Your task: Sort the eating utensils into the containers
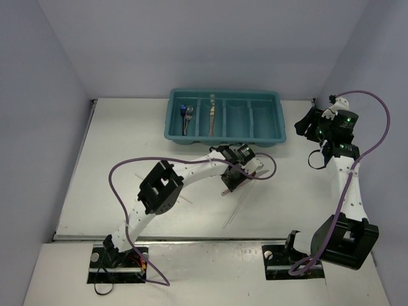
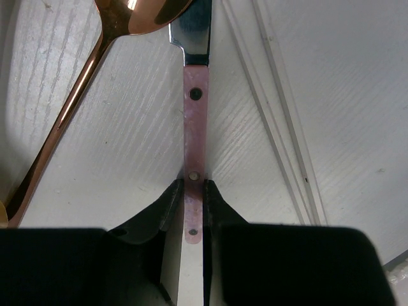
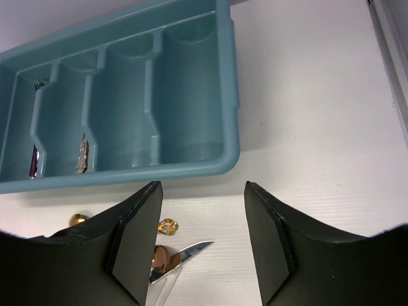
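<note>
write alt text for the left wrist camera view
The black left gripper pinches the pink riveted handle of a silver-bladed metal knife lying flat on the white table. A rose-gold metal spoon lies toward the frame's left side, thin pale sticks toward its right.

**Top external camera.** Mounted high, behind both arm bases, facing forward and down. It is distant and takes in the whole tabletop (image 1: 127, 140), the tray (image 1: 223, 138) at the far side, and both arms.

**Left wrist camera.** Sits behind the left pincer (image 2: 193, 191), looking along its fingers steeply onto the tabletop. It is very close. The frame holds only the knife (image 2: 194, 115) running ahead of the pincer, a spoon (image 2: 60, 127) ahead-left, and pale sticks (image 2: 280, 115) ahead-right.

**Right wrist camera.** Sits behind the right pincer (image 3: 203, 210), held higher and tilted forward and down. The tray lies ahead and left of this pincer.

**Overlap.** All three views share the tabletop. The top and right wrist views share the tray. The blade tip low between the right pincer's fingers appears to be the same knife, though it is partly hidden.
</note>
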You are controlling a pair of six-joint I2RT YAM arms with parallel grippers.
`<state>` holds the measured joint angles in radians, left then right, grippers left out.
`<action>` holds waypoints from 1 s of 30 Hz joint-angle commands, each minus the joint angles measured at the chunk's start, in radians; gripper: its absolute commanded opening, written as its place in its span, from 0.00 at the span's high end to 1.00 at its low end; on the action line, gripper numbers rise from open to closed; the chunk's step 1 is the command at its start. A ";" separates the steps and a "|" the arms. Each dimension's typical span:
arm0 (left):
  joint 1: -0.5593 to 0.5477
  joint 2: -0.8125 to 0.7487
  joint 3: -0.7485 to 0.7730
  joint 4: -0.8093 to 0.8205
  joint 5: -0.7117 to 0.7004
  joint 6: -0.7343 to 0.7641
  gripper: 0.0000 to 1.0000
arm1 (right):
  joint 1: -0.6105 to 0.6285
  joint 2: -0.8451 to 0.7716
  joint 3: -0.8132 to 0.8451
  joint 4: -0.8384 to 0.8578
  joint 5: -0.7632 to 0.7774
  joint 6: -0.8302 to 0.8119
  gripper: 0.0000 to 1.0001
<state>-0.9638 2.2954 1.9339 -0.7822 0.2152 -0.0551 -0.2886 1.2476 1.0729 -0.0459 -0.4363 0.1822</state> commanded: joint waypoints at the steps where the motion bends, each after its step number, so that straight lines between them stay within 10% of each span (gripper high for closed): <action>1: -0.008 -0.084 0.013 -0.020 -0.022 0.014 1.00 | -0.007 -0.007 0.039 0.061 -0.032 0.008 0.49; 18: -0.003 -0.415 -0.028 -0.020 0.069 0.032 1.00 | -0.006 0.051 0.075 0.057 -0.049 0.059 0.51; 30: 0.339 -0.392 0.105 0.121 -0.070 -0.386 1.00 | -0.004 0.081 0.081 0.055 -0.056 0.077 0.51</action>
<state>-0.6827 1.9288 1.9596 -0.7721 0.2961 -0.2789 -0.2886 1.3251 1.1057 -0.0456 -0.4661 0.2470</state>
